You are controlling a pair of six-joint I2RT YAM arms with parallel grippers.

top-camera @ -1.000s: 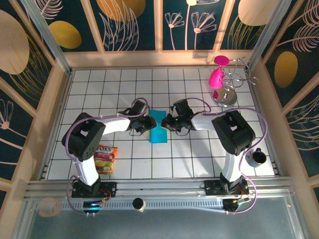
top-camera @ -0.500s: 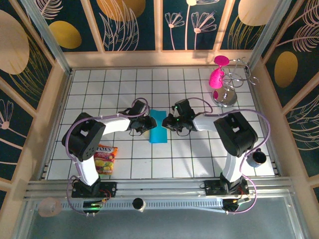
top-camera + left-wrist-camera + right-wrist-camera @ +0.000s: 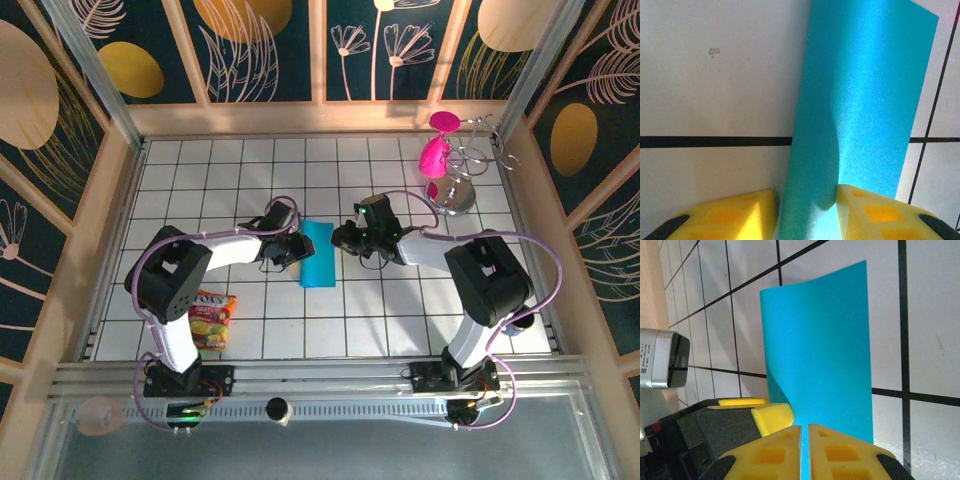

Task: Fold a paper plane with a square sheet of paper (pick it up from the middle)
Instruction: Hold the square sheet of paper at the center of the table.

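Note:
The square sheet of paper (image 3: 318, 255) lies folded into a narrow turquoise strip at the table's middle. My left gripper (image 3: 300, 250) sits at its left long edge. In the left wrist view its jaws (image 3: 806, 210) stand partly apart, and the paper's (image 3: 865, 100) bowed fold fills the gap, touching both pads. My right gripper (image 3: 345, 240) is at the strip's right side. In the right wrist view it (image 3: 804, 445) is nearly shut and empty above the paper, a thin blue sliver showing between the pads. A left-gripper finger (image 3: 772, 417) presses the curled left edge.
A red-and-yellow snack packet (image 3: 212, 318) lies near the left arm's base. Pink goblets (image 3: 435, 150) and a wire rack (image 3: 460, 180) stand at the back right. A dark cup (image 3: 518, 317) sits at the right edge, by the right arm.
The right arm's elbow has swung out to the right and its wrist has shifted slightly back and right. The paper and the left gripper stay where they were.

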